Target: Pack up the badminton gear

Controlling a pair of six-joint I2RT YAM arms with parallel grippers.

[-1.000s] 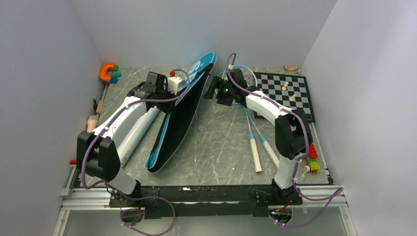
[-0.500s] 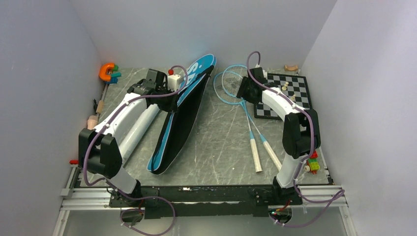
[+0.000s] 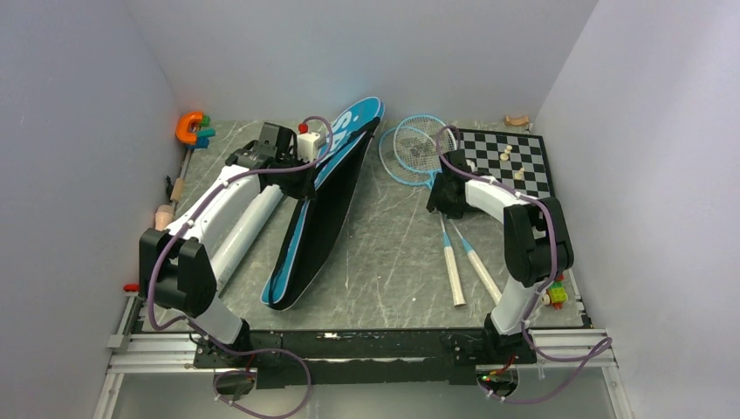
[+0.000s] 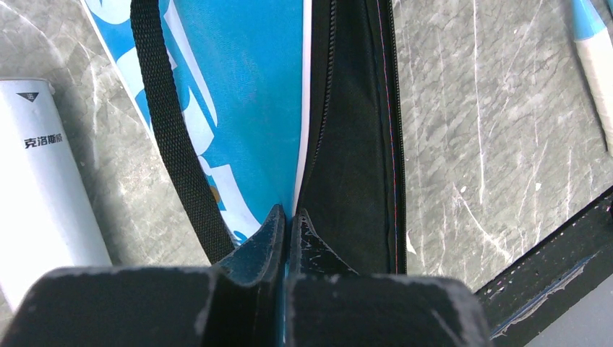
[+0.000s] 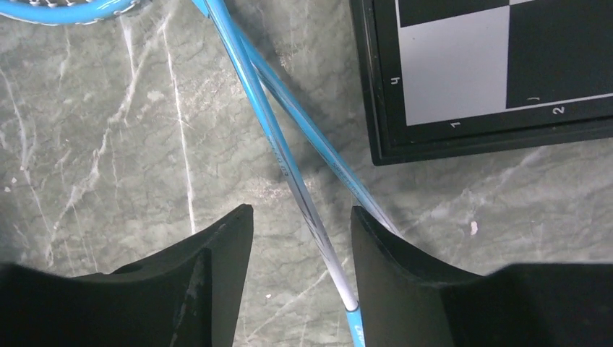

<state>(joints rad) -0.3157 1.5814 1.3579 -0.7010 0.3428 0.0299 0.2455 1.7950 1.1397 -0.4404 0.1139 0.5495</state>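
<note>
The blue "SPORT" bag (image 3: pixel 327 196) lies left of centre with its black inside showing. My left gripper (image 3: pixel 303 177) is shut on the edge of its upper flap (image 4: pixel 289 217), beside the black strap (image 4: pixel 170 130). Two light-blue rackets (image 3: pixel 417 147) lie crossed right of the bag, handles (image 3: pixel 454 275) toward the near edge. My right gripper (image 3: pixel 439 202) is open and low over their shafts. In the right wrist view one shaft (image 5: pixel 285 166) runs between the fingers (image 5: pixel 300 211) and the other passes under the right finger. The white tube (image 3: pixel 240 231) lies left of the bag. No shuttlecock shows.
A chessboard (image 3: pixel 528 188) with small pale pieces sits at the back right, its corner (image 5: pixel 491 65) close to my right gripper. An orange C-shaped toy (image 3: pixel 188 128) is at the back left. Coloured bricks (image 3: pixel 554 288) lie by the right edge.
My right gripper left the bag's mouth, swung right toward the chessboard, then came down and nearer over the racket shafts. The bag's flap has dropped a little; the left arm barely moved.
</note>
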